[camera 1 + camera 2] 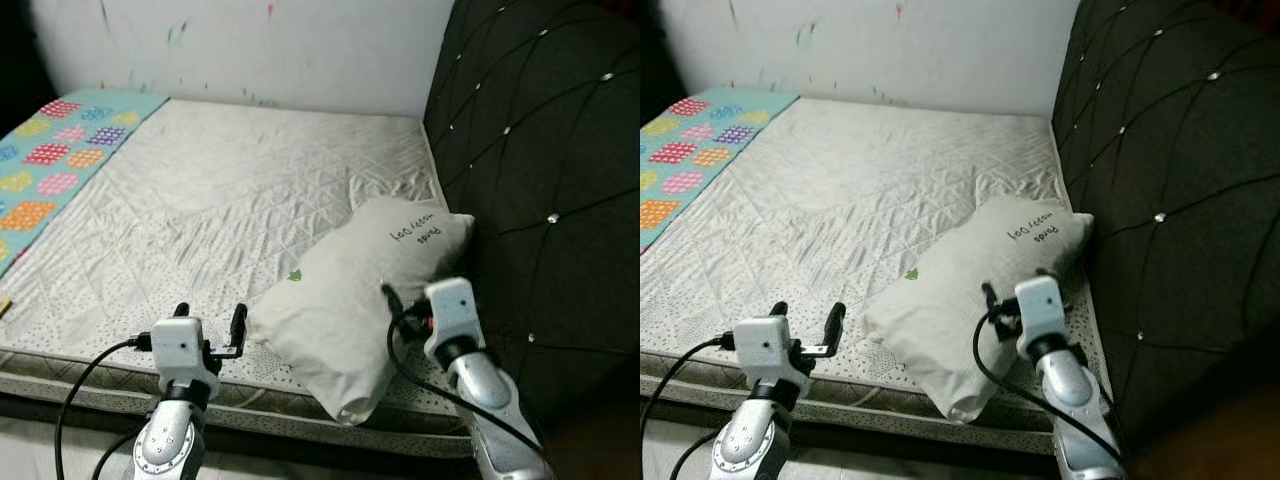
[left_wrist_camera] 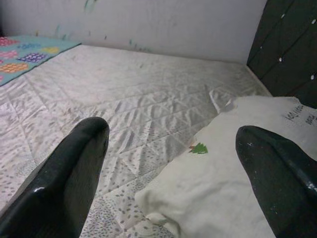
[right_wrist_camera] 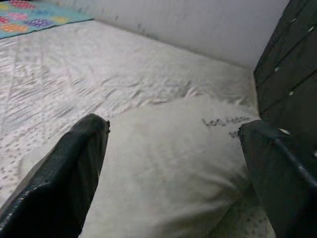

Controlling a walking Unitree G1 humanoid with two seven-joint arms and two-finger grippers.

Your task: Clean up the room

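A: Entry, head cameras. White pillow [image 1: 365, 300] lies on the quilted white mattress [image 1: 230, 190], at the corner nearest the robot, its far end against the black tufted headboard [image 1: 545, 180]. Dark handwriting on its upper end, a small green tree mark [image 1: 294, 276] near its left edge. The near end overhangs the mattress edge slightly.

B: Grippers?

A: Left gripper [image 1: 210, 325] is held above the mattress's front edge, just left of the pillow. Fingers spread, nothing between them. In its wrist view the left finger [image 2: 64, 183] is over bare quilting and the other finger [image 2: 280, 173] over the pillow's edge; contact cannot be judged.

B: And the right?

A: Right gripper [image 1: 412, 296] sits at the pillow's right side, close to the headboard. Wrist view shows both fingers [image 3: 59, 183] wide apart with the pillow between and beyond them; not clamped on it. Whether the tips touch the fabric, cannot tell.

B: Anything else on the bed?

A: A turquoise blanket with coloured patches [image 1: 55, 160] lies along the far left side of the mattress, well apart from the pillow. White wall [image 1: 260, 45] behind, with faint coloured marks. Black cables [image 1: 80, 385] run along both arms.
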